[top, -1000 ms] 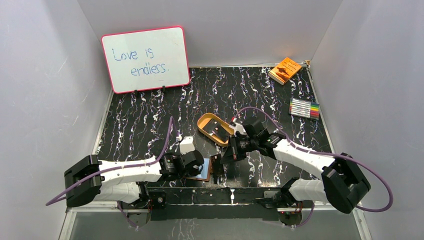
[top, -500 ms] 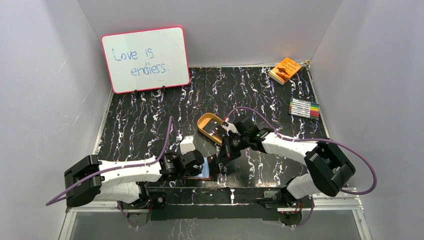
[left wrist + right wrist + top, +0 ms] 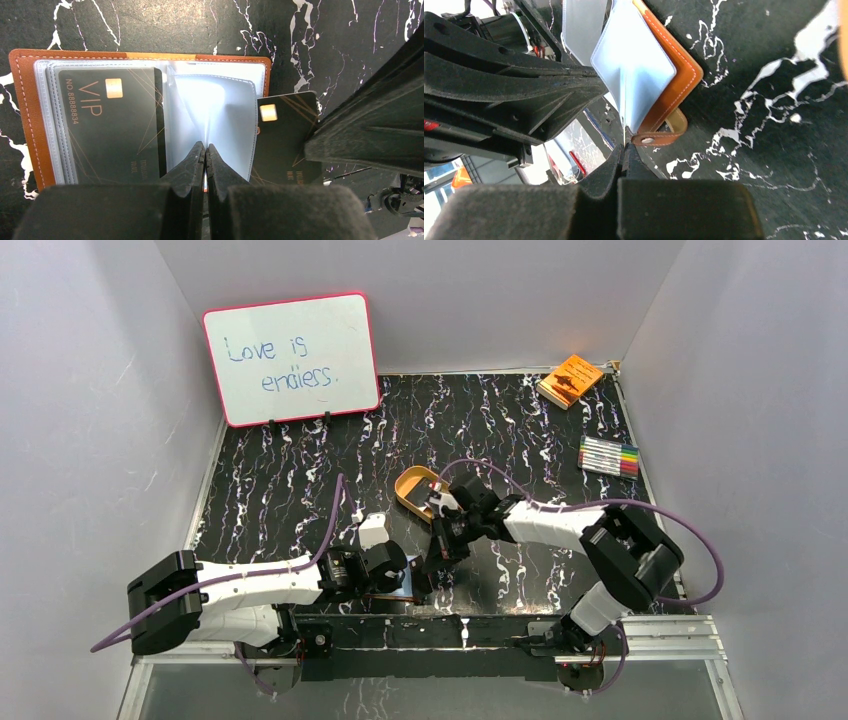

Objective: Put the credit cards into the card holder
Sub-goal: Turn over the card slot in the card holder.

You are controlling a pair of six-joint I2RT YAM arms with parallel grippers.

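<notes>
**Step in hand:** inserting the second black card into a free pocket of the card holder.

**Status**
- The card holder [image 3: 35, 115] lies open on the marbled table [image 3: 150, 25], at the near edge between the two arms.
- One stowed black card [image 3: 110, 125], marked VIP, sits in the left-hand pocket.
- The left gripper [image 3: 205, 150] is closed. Its jaws pinch a clear sleeve leaf [image 3: 215, 110] of the holder and lift it off the stack.
- The right gripper [image 3: 624, 150] is closed on the loose black card [image 3: 282, 145]. The chip end of this card overlaps the holder's right rim.
- I cannot tell whether that end has entered a pocket mouth.
- I cannot make out the pale card in any view.

**Procedure, as I judge it**
1. Hold the lifted leaf steady and taut so that the pocket mouth stays open. A slack leaf will fold under the card.
2. Set the card's long edges parallel to the pocket sides before advancing it.
3. Feed the card low and flat, chip end first, in one slow stroke.
4. Route the card clear of the strap tab [image 3: 659, 137], which lies just beside the right fingertips.
5. Release only when most of the card is under the plastic.

**Cautions**
- The holder is light and nothing anchors it except the left pinch, so a skewed push is likely to slide or swing it.
- The two grippers work very near each other, so leave room for the right fingers to withdraw.
</notes>
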